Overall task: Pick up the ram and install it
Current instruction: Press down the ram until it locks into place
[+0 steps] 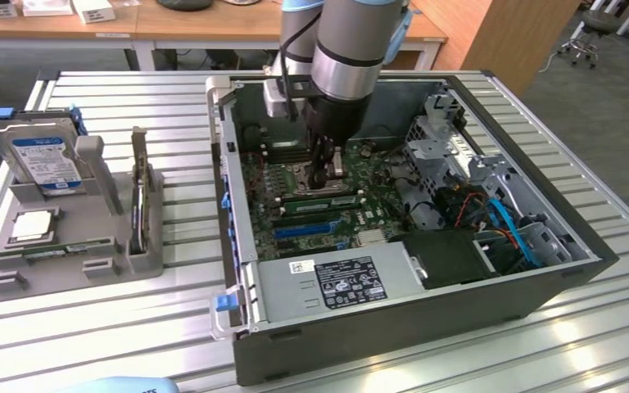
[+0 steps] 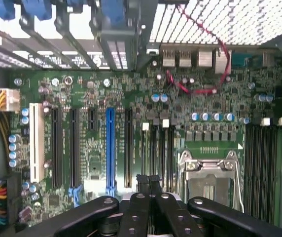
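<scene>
Exterior view: found gripper (image 1: 323, 184) pinched closed, empty, above motherboard (image 1: 372, 214); ram (image 1: 69, 249) flat in tray (image 1: 105, 214). Judged ram light, stiff, fragile; best pinched across long edges.

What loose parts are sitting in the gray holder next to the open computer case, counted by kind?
hard drive: 1
processor chip: 1
ram stick: 1
thin upright card: 1
Total: 4

Closed pincer (image 2: 149, 180) above motherboard (image 2: 131, 98)
</scene>
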Controlling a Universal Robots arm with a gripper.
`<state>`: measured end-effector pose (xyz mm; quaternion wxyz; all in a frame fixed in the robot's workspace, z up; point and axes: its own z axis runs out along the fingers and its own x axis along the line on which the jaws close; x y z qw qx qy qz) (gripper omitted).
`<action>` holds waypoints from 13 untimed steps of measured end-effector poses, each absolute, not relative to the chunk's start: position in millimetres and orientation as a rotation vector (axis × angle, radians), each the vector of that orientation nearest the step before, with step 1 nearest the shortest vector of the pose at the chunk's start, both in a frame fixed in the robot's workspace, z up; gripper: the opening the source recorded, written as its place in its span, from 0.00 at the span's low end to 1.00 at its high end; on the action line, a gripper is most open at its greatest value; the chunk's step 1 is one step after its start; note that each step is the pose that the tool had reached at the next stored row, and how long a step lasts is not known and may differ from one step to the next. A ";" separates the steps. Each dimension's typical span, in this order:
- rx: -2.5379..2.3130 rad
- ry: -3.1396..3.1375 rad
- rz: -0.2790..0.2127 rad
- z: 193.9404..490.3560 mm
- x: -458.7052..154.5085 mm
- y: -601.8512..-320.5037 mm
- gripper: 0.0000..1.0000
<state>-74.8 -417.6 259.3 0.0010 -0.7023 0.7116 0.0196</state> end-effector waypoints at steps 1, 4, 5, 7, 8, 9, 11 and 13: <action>-2.205 2.234 0.062 259.3 -72.8 -417.6 0.10; -2.205 2.234 0.062 259.4 -67.6 -417.6 0.10; -2.205 2.234 0.062 259.4 -65.4 -417.6 0.10; -2.205 2.234 0.062 259.4 -60.9 -417.7 0.10; -2.205 2.234 0.062 259.4 -58.7 -417.7 0.10; -2.205 2.234 0.062 259.4 -56.5 -417.7 0.10; -2.205 2.234 0.061 259.4 -52.6 -417.7 0.10; -2.205 2.234 0.062 259.4 -48.4 -417.7 0.10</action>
